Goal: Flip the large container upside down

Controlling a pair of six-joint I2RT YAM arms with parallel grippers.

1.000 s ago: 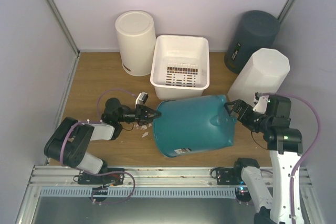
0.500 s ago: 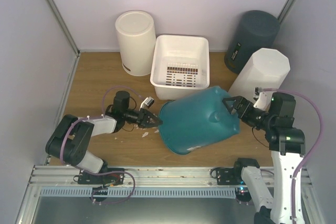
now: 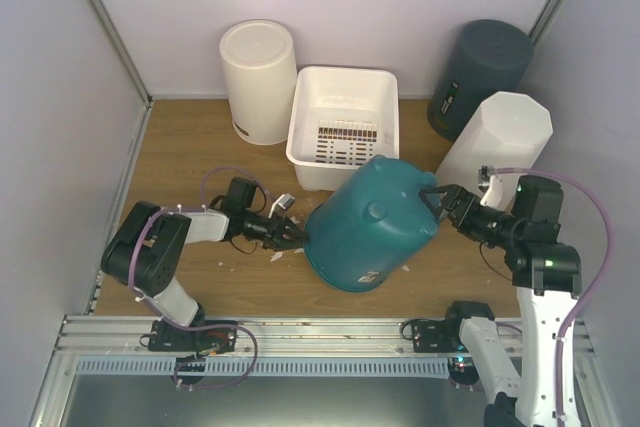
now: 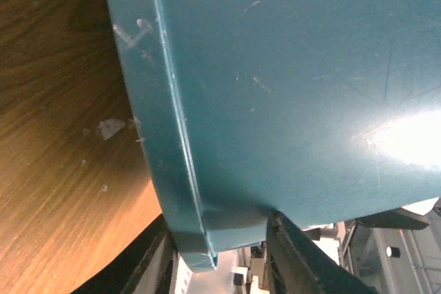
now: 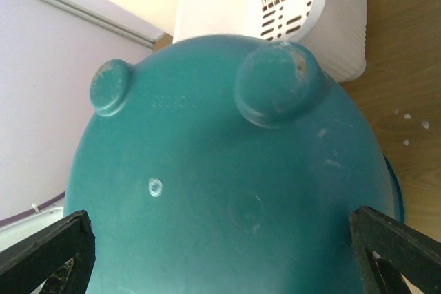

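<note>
The large teal container (image 3: 370,232) stands tilted on the wooden table (image 3: 180,157), rim down at the near left, footed base up and facing the right. My left gripper (image 3: 293,235) lies low at its left rim. In the left wrist view the rim (image 4: 193,170) sits between the two fingers of my left gripper (image 4: 219,228), which are partly open. My right gripper (image 3: 437,199) is open against the raised base. In the right wrist view the base (image 5: 227,170) fills the gap of my right gripper (image 5: 219,219), with a finger at each side.
A white slotted basket (image 3: 343,127) stands just behind the container, touching or nearly so. A white round bin (image 3: 258,77) is at the back left, a dark grey bin (image 3: 485,67) and a white faceted bin (image 3: 500,137) at the back right. White scraps (image 3: 277,256) lie by the left gripper.
The container has swung from lying on its side to nearly mouth-down, its base rising and moving left. My right gripper followed the base leftward; my left gripper stayed at the rim and dropped lower.
</note>
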